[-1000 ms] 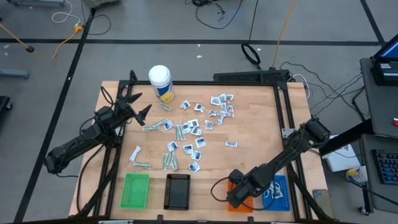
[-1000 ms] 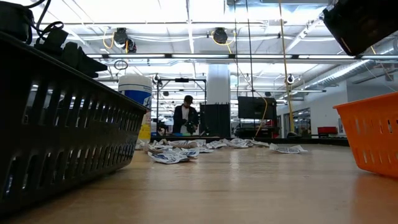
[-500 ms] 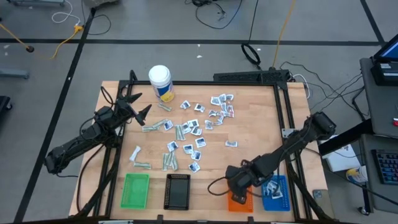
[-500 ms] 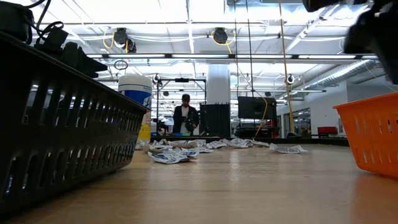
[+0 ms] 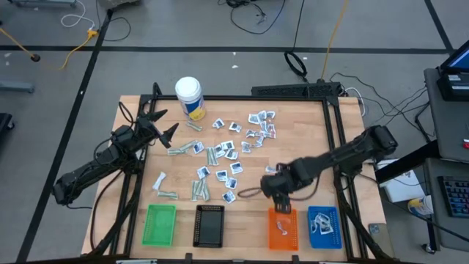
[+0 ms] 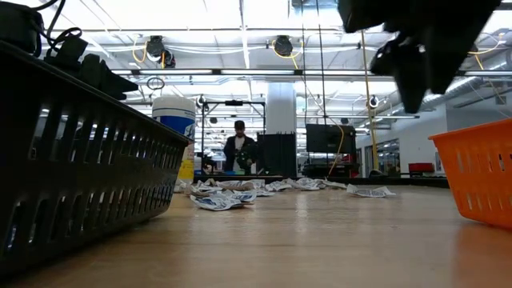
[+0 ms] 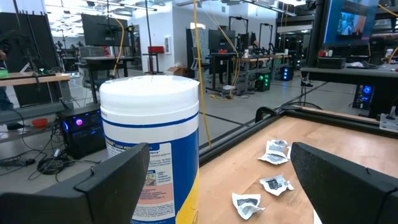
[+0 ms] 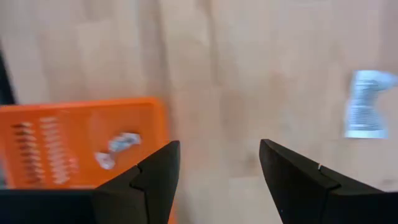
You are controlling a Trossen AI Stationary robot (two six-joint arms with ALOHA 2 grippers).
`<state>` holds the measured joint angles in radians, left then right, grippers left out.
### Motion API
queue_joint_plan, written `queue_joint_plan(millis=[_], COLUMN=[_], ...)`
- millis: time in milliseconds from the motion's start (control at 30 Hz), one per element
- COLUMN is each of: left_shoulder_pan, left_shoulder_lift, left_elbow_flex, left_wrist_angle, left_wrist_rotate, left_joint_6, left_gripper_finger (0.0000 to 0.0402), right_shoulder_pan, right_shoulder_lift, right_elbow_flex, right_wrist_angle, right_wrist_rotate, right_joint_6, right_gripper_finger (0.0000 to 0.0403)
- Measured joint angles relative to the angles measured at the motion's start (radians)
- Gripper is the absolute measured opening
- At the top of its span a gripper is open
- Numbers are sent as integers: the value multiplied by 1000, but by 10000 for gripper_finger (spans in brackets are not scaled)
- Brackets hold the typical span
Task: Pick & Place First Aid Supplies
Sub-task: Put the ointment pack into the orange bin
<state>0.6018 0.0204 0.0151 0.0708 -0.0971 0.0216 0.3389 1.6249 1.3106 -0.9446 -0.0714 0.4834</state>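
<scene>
Swinging back from the orange tray, the right gripper, jaws parted and empty, hangs over bare table (a sachet lies in the tray). Next: reach the scattered packets. Left gripper waits open.

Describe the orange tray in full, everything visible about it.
The orange tray is a small rectangular basket, seemingly plastic, with slotted walls and base. It sits flat near the table's front edge, between the black tray and the blue tray, apart from both. One crumpled white packet lies inside. The right gripper hangs open above its far end, not touching it.
</scene>
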Motion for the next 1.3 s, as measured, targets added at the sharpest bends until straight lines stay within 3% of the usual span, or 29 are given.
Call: queue_joint_plan(millis=[400,700,967,1300], left_shoulder_pan=[0,0,0,0], left_shoulder_lift=[0,0,0,0], left_elbow_flex=[0,0,0,0], left_wrist_angle=[0,0,0,0], left_wrist_rotate=[0,0,0,0], left_joint_6=[0,0,0,0], left_gripper_finger=[397,397,397,397], right_shoulder_pan=[-280,-416,-428,-362], right_shoulder_lift=[-1,-1,11,10], right_elbow_flex=[0,0,-100,-260], right_wrist_angle=[-64,-78,-7,183], right_wrist_rotate=[-2,-3,55,75], right_joint_6=[-313,-408,-418,-439], right_gripper_finger=[211,210,210,210])
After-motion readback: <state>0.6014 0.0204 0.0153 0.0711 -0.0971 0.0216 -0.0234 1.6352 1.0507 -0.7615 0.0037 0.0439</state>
